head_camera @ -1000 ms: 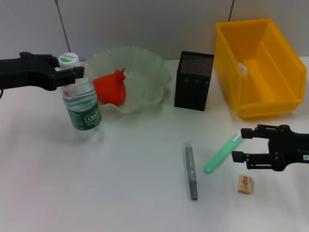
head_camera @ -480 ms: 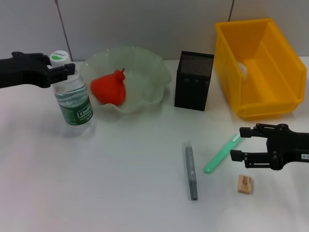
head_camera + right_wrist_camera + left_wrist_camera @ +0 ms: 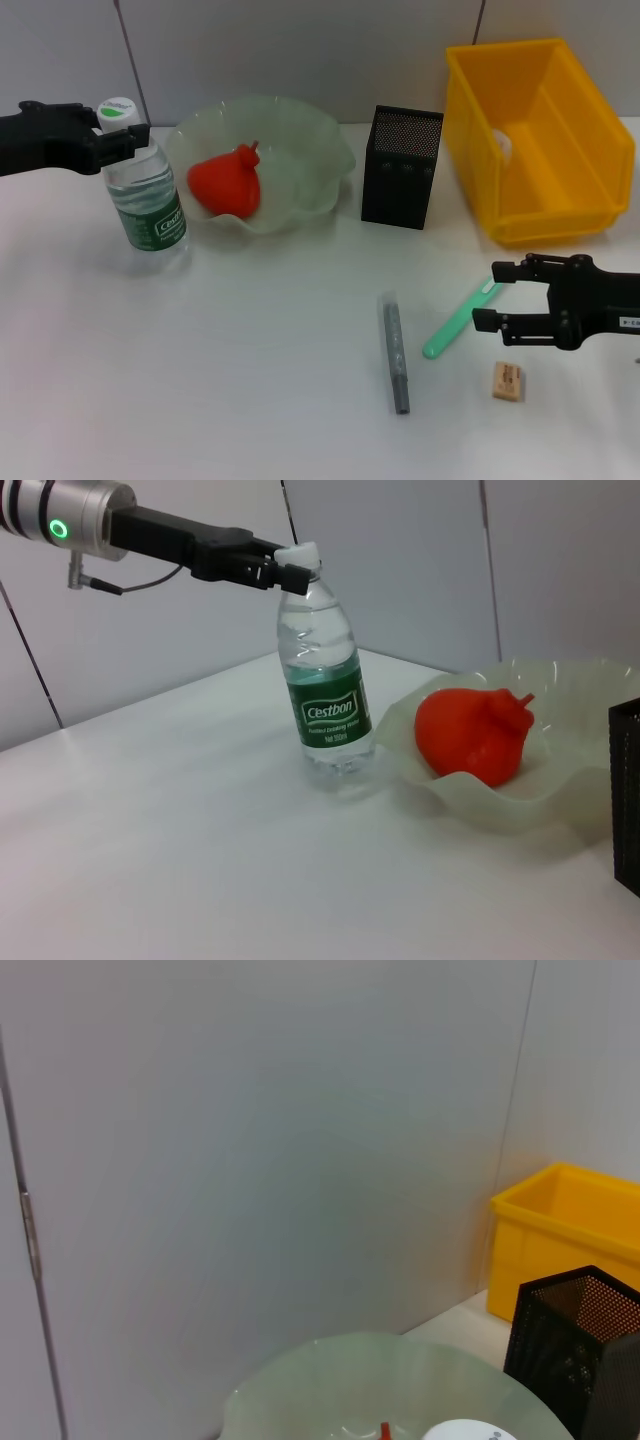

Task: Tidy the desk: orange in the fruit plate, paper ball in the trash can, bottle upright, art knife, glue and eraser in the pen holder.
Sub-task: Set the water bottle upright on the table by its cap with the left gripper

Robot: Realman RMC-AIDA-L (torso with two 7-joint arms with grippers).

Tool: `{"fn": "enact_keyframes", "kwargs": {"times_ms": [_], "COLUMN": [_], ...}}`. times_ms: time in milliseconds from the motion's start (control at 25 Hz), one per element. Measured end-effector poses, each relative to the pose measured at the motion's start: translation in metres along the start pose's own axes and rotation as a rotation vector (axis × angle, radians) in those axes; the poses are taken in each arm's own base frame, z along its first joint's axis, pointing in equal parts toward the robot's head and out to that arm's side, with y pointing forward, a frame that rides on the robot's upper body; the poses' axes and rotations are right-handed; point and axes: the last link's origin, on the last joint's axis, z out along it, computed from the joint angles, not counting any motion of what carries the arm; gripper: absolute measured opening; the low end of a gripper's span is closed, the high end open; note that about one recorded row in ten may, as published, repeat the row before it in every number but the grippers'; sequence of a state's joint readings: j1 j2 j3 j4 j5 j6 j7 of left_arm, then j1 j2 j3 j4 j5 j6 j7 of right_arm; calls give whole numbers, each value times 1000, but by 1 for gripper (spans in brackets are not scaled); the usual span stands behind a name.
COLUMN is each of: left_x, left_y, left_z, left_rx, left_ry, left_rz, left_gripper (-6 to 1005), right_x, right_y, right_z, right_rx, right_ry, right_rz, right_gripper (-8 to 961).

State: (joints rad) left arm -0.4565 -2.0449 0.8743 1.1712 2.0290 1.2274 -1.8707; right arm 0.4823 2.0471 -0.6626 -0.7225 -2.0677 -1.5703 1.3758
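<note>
bottle [image 3: 145,190] beside fruit plate [image 3: 300,130], pen holder [image 3: 402,168] beyond

My head camera looks forward and down on the whole table [image 3: 250,380]. My left wrist camera sits close above the bottle [image 3: 143,180], facing the back wall [image 3: 250,1140], so I see perhaps only its cap. My right wrist camera looks low across the table. All three views share the fruit plate [image 3: 300,150].

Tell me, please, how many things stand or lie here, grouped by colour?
Yellow: 1, trash can
Black: 1, pen holder
Green: 2, fruit plate, green stick
Red-orange: 1, orange
Clear: 1, bottle
Grey: 1, grey stick
Tan: 1, eraser
Total: 8
</note>
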Motion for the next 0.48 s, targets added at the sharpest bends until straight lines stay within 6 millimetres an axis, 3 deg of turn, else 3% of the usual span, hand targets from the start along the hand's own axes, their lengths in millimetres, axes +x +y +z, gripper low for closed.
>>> {"fn": "enact_keyframes", "kwargs": {"times_ms": [480], "left_x": [-2], "left_y": [-2], "left_z": [1], "left_rx": [11], "left_ry": [0], "left_rz": [-2], "left_gripper": [440], "right_x": [0], "right_y": [0], "right_z": [1], "right_rx": [2], "right_ry": [-1], "right_rz": [0], "right_gripper": [792]}}
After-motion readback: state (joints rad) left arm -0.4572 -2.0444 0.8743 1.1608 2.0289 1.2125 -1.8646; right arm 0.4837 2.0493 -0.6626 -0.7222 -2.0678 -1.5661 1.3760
